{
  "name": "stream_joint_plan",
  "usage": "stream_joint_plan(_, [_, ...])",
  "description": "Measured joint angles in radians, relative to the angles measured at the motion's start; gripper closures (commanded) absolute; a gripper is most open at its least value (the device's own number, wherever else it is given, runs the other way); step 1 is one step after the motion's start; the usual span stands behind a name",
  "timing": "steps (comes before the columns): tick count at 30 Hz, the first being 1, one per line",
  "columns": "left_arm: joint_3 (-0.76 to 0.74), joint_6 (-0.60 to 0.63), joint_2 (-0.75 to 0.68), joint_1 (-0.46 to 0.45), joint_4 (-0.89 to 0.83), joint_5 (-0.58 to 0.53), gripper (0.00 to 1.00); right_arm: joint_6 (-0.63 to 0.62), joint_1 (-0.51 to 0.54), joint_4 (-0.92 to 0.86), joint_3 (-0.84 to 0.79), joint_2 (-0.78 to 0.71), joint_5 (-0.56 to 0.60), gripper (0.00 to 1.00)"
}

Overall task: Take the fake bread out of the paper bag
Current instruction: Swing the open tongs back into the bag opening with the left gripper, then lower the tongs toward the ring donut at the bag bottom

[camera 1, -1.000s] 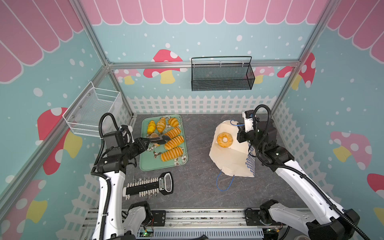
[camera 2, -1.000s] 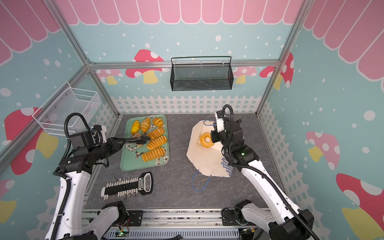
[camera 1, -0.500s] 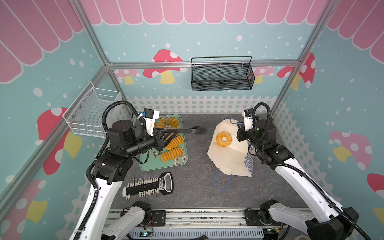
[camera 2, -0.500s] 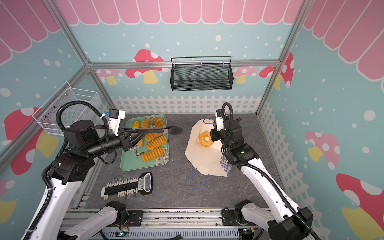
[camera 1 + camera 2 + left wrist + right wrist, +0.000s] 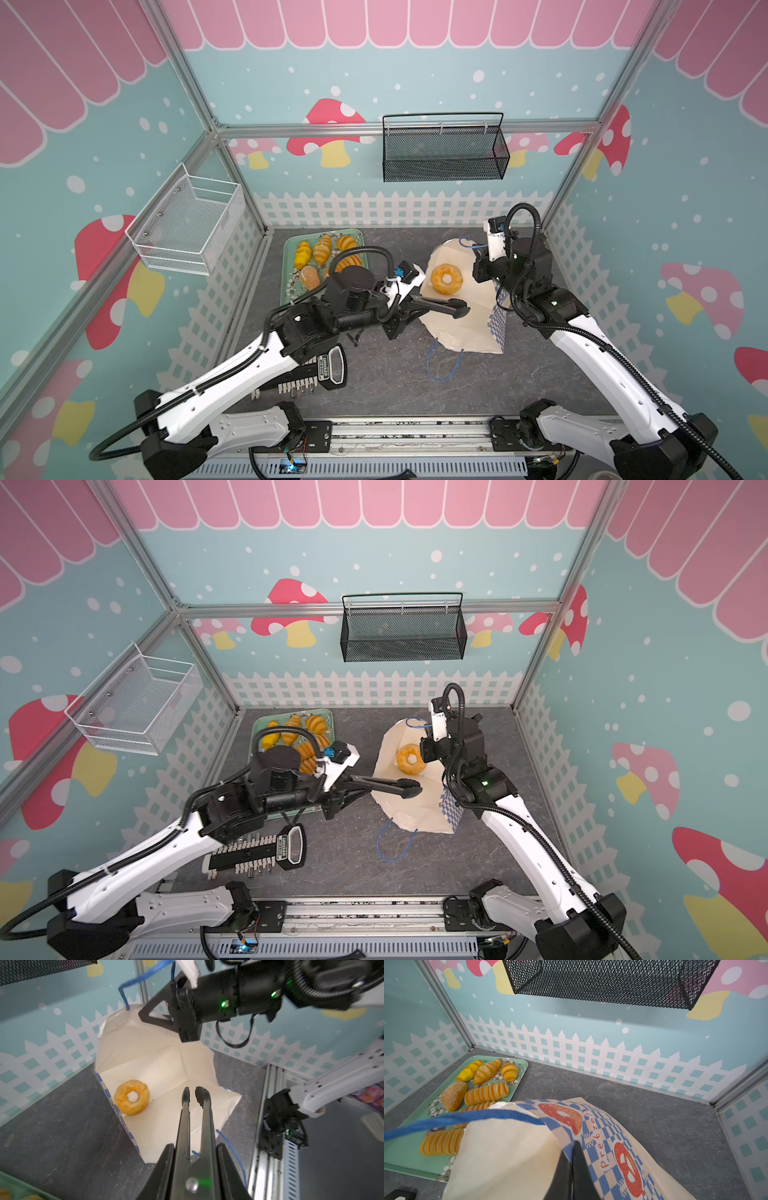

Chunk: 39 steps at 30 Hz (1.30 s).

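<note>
Swinging across the desk (image 5: 386, 374) to the mouth of the paper bag (image 5: 457, 328), away from the tray (image 5: 288, 270) of fake bread (image 5: 486, 1093), your left hand (image 5: 195, 1146) has arrived clamped on the tongs (image 5: 207, 1118), tips narrow and empty. Your right hand (image 5: 572, 1159) pinches the bag's rim tight. The ring doughnut (image 5: 446, 279) lies inside, near the tips: probably the last piece to lift.

Teal mushroom-print walls (image 5: 291, 62), white picket-fence trim (image 5: 374, 208), dark grey marbled floor (image 5: 395, 386), black mesh basket (image 5: 442, 153).
</note>
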Motion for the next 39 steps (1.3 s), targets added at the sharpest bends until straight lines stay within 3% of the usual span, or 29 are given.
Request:
stream_joint_plan(8, [-0.089,0.179,0.197,-0.031,0.222,-0.208,0.96,0.008,0.0,-0.006,0.0,0.0,-0.012,1.0])
stream_joint_plan(17, [-0.112,0.326,0.316,-0.036,0.388,-0.264,0.88,0.019,0.0,-0.005,0.0,0.001,-0.023,1.0])
stream_joint_plan(25, [-0.111,0.368,0.397,-0.055,0.438,-0.303,0.75,0.022,0.0,-0.002,0.0,0.003,-0.031,1.0])
stream_joint_plan(39, [-0.111,0.417,0.471,-0.082,0.527,-0.428,0.64,0.022,0.0,0.005,-0.003,0.004,-0.032,1.0])
